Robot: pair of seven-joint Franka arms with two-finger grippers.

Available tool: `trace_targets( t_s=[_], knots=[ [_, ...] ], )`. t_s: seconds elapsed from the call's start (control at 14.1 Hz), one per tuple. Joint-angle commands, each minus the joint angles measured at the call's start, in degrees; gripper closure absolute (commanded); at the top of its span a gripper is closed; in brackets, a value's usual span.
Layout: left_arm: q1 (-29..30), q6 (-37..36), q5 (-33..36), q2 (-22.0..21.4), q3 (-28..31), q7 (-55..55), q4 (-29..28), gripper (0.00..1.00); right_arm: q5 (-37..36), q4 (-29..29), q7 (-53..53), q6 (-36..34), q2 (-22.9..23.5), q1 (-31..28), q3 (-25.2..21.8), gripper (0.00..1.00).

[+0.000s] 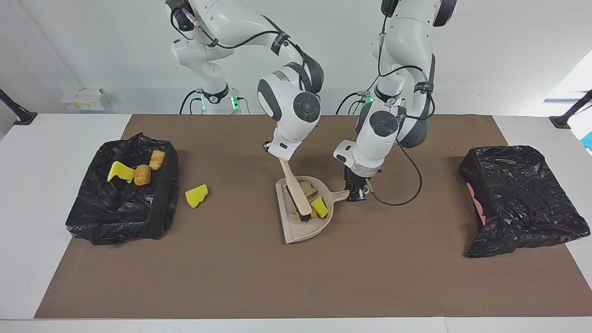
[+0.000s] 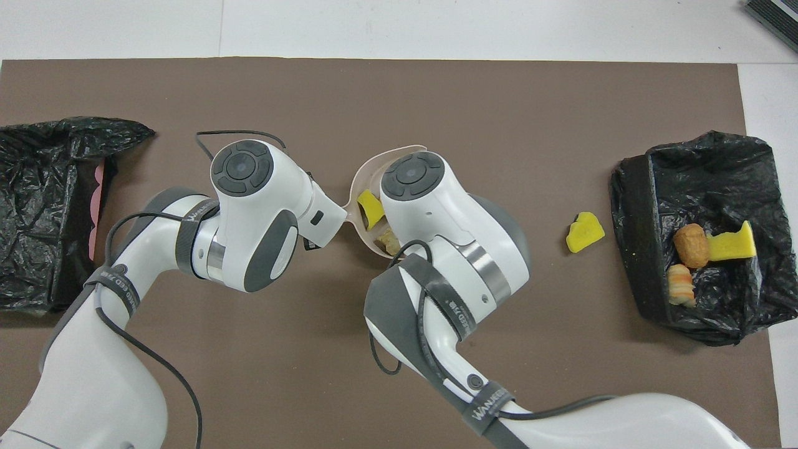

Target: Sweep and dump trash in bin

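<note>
A brown mat (image 1: 240,277) is covering most of the white table (image 1: 27,208). Two black-bagged bins are sitting on it: one bin (image 1: 125,222) at the right arm's end, and a second bin (image 1: 522,203) at the left arm's end, well apart from everything else.

The beige dustpan (image 1: 303,233) is lying at the middle of the mat. The left gripper (image 1: 356,192) is closing its fingers on the dustpan's short handle, holding it down at the table. The right gripper (image 1: 283,157) is clamping the top of the brush (image 1: 296,196), whose dark bristles are resting inside the pan.

The trash is lying in three places. A yellow sponge chunk (image 1: 319,206) and tan bread-like pieces (image 1: 306,188) are sitting in the dustpan beside the bristles. One loose yellow chunk (image 1: 196,195) is lying on the mat just beside the bin at the right arm's end. Inside that bin are resting another yellow piece (image 1: 121,171), a round tan roll (image 1: 142,175) and an orange-striped scrap (image 1: 157,159).
</note>
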Motion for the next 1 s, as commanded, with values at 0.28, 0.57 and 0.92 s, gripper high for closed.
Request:
trace_targets(
  t_s=[0.28,0.57,0.92],
  knots=[
    [1.4,-2.3,-1.4,-2.8,0.0,3.8,-0.9,1.00,1.2,-2.0,-0.7,-1.6,-4.7,-11.9,-1.1,1.00],
    [-1.8,-5.6,2.1,-4.1,0.4,1.2,-1.3,1.00,-3.8,-10.8,8.7,4.7,-8.7,-15.9,-1.1,1.00],
    [-6.3,-6.9,12.4,-5.1,0.2,-8.9,-1.9,1.00,-9.0,-25.8,10.3,9.6,-16.9,-18.8,-1.1,1.00]
  ],
)
